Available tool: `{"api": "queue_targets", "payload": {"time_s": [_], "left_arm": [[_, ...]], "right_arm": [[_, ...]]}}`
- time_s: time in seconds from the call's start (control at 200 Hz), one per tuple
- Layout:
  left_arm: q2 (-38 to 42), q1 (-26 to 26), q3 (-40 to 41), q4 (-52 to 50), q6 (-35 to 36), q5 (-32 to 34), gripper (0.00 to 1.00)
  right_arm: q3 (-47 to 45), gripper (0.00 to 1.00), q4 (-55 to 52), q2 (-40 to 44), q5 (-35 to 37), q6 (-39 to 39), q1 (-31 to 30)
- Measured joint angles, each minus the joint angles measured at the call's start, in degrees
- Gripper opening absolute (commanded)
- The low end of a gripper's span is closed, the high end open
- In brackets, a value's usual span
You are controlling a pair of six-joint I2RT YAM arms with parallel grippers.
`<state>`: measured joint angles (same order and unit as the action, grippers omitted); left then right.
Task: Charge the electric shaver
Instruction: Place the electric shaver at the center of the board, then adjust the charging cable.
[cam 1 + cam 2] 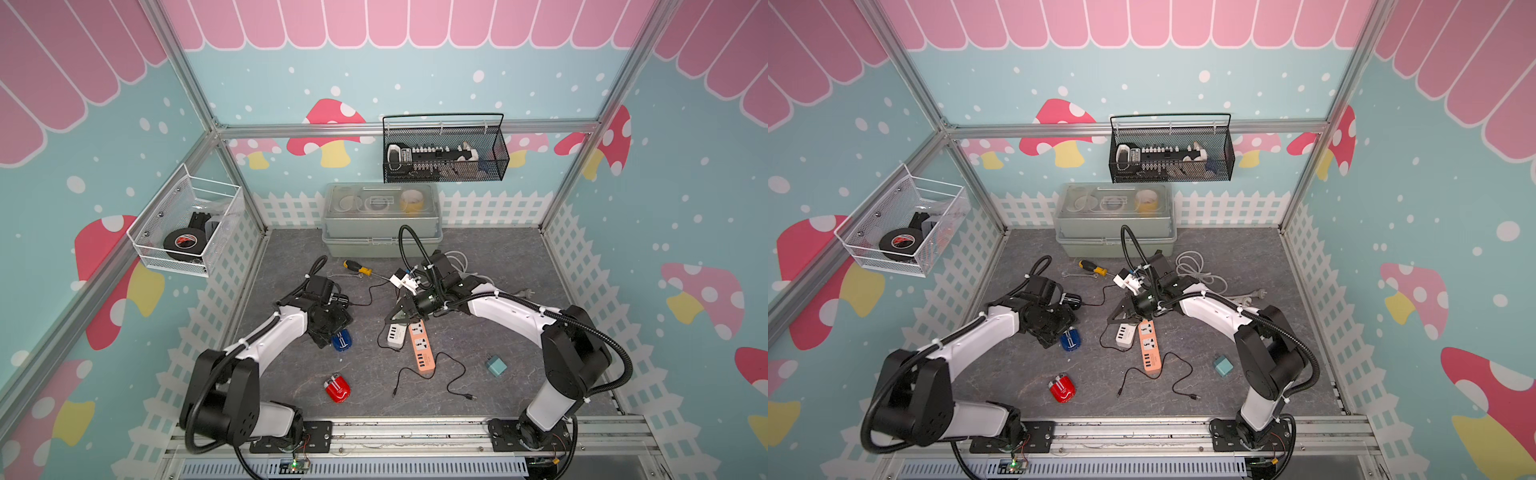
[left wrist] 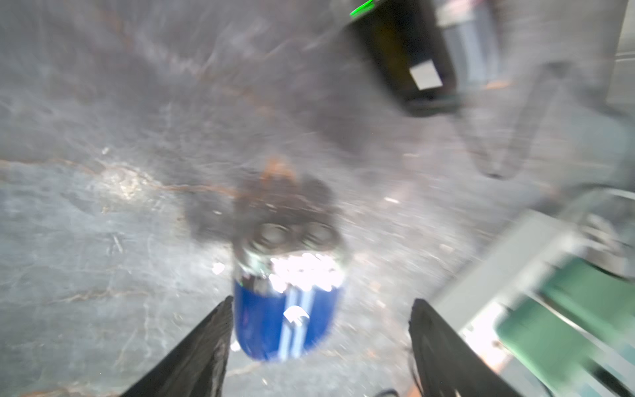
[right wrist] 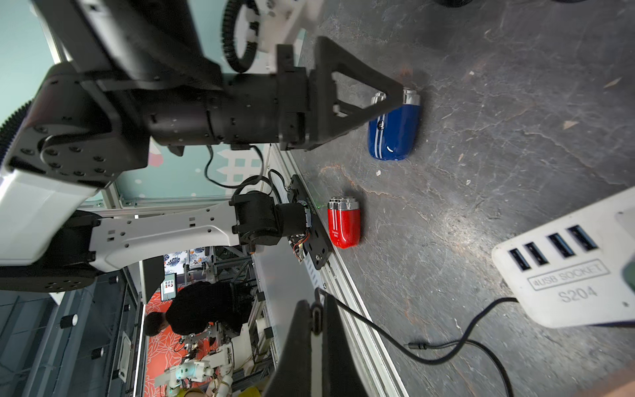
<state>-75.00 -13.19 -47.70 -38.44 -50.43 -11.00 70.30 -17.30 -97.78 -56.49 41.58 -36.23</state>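
- Grey stone-patterned mat [image 1: 291, 374] covers the floor of a cell with mushroom-print walls.
- A small blue electric shaver [image 1: 342, 341] with white stripes and chrome heads lies on the mat, left of centre.
- The left gripper [image 2: 323, 304] hangs over it with its fingers spread apart, one on each side of the body. The wrist view is too blurred to show contact.
- The right gripper [image 3: 316, 302] has its fingers pressed together on the plug end of a thin black cable [image 3: 316, 318], near a white four-port USB socket block [image 3: 577, 275].
- A red shaver [image 1: 337, 388] lies apart, nearer the front rail.
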Motion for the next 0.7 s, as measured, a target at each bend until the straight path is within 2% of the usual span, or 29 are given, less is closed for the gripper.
{"api": "queue_targets", "payload": {"time_s": [0.08,0.155,0.245,0.335,0.445,0.56,0.61,0.7], "left_arm": [[4.5,0.0,-1.0,2.2,2.9,-3.8,0.64],[6.7,-0.5,-1.3,6.2,5.5,-10.3,0.47],[7.1,-1.9,-1.2,9.6,8.0,-17.3,0.36],[6.7,-3.7,-1.2,13.5,9.2,-23.4,0.35],[5.5,-5.5,-1.2,17.5,10.5,-27.7,0.33],[3.3,-6.1,-1.2,20.5,11.4,-31.0,0.32],[2.6,-6.2,-1.2,21.5,11.7,-32.1,0.28],[2.4,-6.2,-1.2,22.9,11.9,-33.3,0.29]], "right_arm": [[1.8,0.00,-0.9,-0.7,-1.2,-0.5,1.6],[3.3,0.00,-1.6,-1.4,-2.4,-0.7,2.9],[5.2,0.00,-2.2,-2.6,-4.0,-0.6,3.7],[5.9,0.00,-2.1,-3.0,-5.7,0.0,3.8],[5.9,0.00,-1.0,-3.0,-7.4,1.7,3.8],[5.9,0.00,0.0,-3.0,-8.4,3.1,3.8],[5.9,0.00,0.3,-3.0,-8.6,3.5,3.8],[5.9,0.00,0.6,-3.0,-8.7,4.0,3.8]]}}
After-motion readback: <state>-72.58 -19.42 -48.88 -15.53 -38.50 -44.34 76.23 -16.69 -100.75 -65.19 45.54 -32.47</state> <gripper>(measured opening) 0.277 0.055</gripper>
